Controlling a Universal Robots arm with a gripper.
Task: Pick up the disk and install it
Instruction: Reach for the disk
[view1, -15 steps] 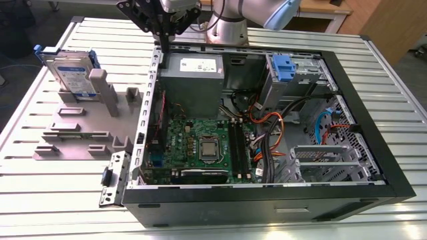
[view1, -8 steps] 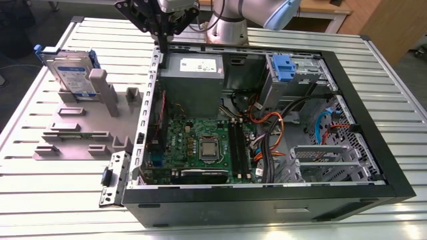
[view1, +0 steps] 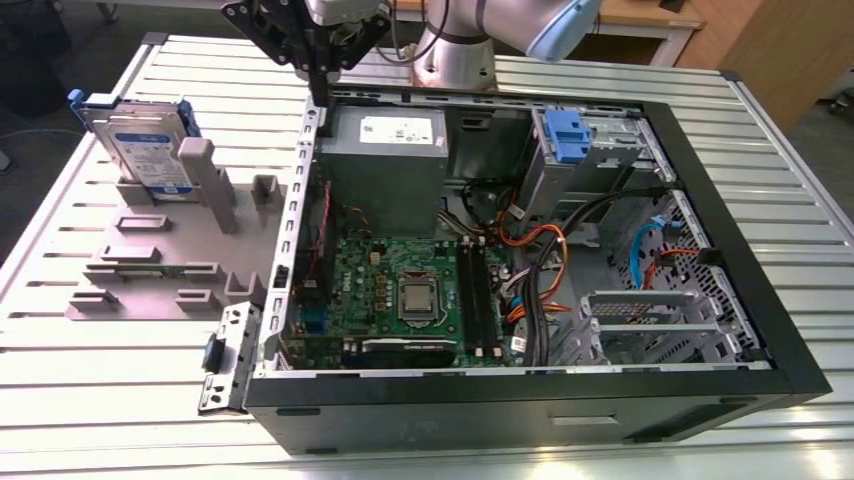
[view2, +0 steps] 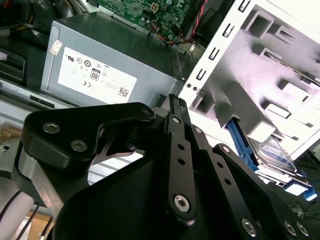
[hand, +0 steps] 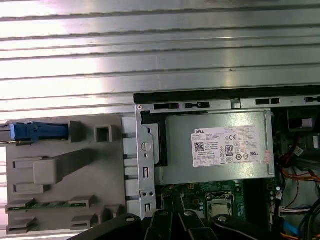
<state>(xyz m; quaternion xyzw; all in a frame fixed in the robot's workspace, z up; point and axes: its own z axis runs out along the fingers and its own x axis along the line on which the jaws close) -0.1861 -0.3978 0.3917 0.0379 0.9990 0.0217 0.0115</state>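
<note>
The disk (view1: 140, 140) stands on edge in a slot of the grey fixture (view1: 160, 270) at the exterior view's left, a silver drive with a white-and-blue label in a blue carrier. My black gripper (view1: 318, 95) hangs over the back-left edge of the open computer case (view1: 727, 215), to the right of the disk and apart from it. Its fingers look shut with nothing between them. In the second wrist view the gripper (view2: 175, 100) points toward the case wall, with the disk (view2: 272, 150) off to one side. In the first wrist view the disk's (hand: 37, 131) blue carrier shows edge-on.
A grey power supply (view1: 387, 135) with a white sticker sits in the case below the gripper. The motherboard (view1: 400, 290), cables, a blue-latched drive bay (view1: 567, 135) and a metal drive cage (view1: 641, 320) are also in the case. All rest on a ribbed metal table (view1: 120, 380).
</note>
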